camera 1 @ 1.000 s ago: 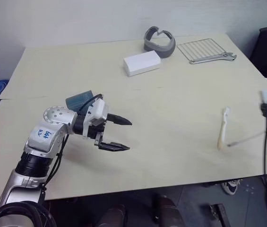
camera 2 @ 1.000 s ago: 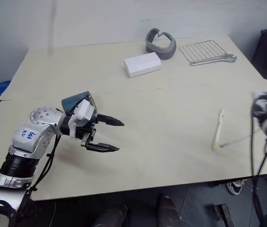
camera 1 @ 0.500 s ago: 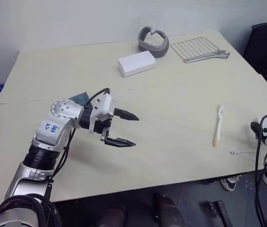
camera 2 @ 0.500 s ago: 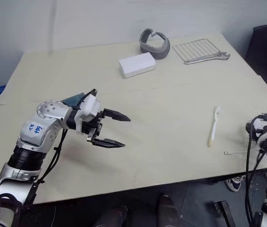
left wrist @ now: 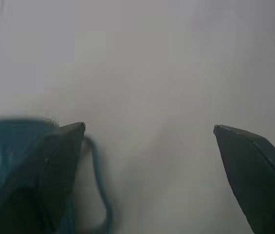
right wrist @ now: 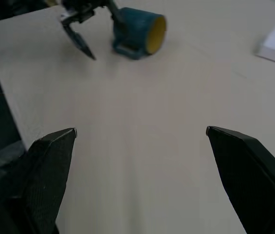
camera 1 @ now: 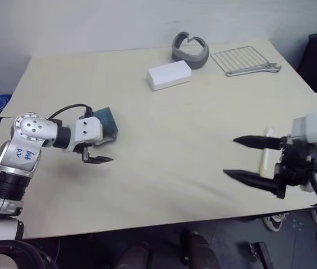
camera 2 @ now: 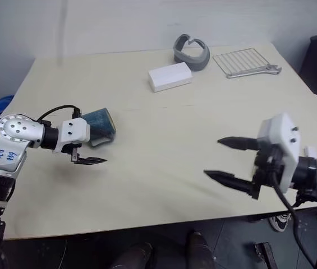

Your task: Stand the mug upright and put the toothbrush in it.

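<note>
— Where are your hands right now?

— Your left hand (camera 2: 91, 151) hangs low over the pale wooden table (camera 2: 164, 129), its black fingers spread wide and holding nothing. One finger lies against the small dark teal-blue mug (camera 2: 98, 124), which is on its side with the loop handle toward the hand's gap and the yellowish inside facing away from your arm.

— And the right?

— Your right hand (camera 1: 243, 158) is fully spread too, empty, pointing across the table toward the mug. The slim cream plastic toothbrush (camera 1: 265, 158) lies flat just behind its fingers, partly hidden by them, well apart from the mug.
</note>
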{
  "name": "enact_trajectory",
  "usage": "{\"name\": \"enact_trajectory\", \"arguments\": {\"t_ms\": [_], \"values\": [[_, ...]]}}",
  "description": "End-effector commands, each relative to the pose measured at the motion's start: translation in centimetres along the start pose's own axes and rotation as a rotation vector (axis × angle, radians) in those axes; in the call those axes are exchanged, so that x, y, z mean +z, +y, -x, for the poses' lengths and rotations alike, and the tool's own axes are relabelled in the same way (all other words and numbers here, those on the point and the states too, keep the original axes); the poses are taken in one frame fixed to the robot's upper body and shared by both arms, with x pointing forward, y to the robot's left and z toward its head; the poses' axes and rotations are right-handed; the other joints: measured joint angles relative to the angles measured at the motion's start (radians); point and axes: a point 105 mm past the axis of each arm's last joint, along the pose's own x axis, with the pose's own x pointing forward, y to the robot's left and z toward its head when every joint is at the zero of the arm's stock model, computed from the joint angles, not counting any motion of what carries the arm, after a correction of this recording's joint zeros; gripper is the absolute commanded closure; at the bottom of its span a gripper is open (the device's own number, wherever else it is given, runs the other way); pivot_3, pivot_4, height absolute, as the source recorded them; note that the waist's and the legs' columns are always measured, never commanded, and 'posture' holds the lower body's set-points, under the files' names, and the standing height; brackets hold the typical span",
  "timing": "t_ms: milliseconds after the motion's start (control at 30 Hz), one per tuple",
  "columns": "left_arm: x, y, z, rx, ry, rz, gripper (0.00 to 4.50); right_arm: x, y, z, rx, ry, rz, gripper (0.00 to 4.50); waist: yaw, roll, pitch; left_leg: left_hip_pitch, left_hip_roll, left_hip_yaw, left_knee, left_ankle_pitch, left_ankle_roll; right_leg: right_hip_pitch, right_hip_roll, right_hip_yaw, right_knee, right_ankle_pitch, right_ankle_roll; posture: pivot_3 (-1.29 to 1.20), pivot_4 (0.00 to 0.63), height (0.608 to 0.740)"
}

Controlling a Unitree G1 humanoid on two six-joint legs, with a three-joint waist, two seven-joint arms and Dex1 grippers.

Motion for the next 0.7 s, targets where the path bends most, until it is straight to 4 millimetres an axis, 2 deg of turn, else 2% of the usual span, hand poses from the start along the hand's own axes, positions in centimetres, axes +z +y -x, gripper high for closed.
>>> {"name": "enact_trajectory", "arguments": {"t_ms": [33,233,567,700], "values": [[0.3,0.7,0.1,0.036,0.044,-0.042,0.00,0.6,-0.1,-0.7,0.010,-0.016,0.033,0.05,0.006,0.000,0.000,-0.001,-0.001,0.000,0.000,0.000,0.001,0.000,0.000,-0.001,0.000,0.000,0.000,0.00,0.150,0.740],[-1.1,0.7,-0.1,0.076,0.135,-0.035,0.00,0.7,-0.4,-1.4,0.033,-0.032,0.040,0.05,0.003,-0.001,0.000,-0.004,0.000,0.000,0.001,0.000,0.001,-0.003,-0.001,-0.003,-0.002,0.000,0.001,0.00,0.150,0.740],[-2.6,2.1,-2.8,0.121,0.233,-0.043,0.00,1.1,-0.4,-1.8,0.054,-0.042,0.059,0.05,0.008,-0.001,0.000,-0.005,-0.001,0.000,0.010,0.000,0.000,-0.002,-0.002,-0.003,0.002,0.001,0.000,0.00,0.150,0.740],[-3.7,2.8,-3.0,0.144,0.286,-0.064,0.79,1.2,-0.2,-2.3,0.048,-0.043,0.077,0.00,0.008,-0.001,0.000,-0.005,-0.001,0.000,0.011,0.000,0.000,-0.002,-0.002,-0.003,0.004,0.001,0.000,0.00,0.150,0.740]]}}
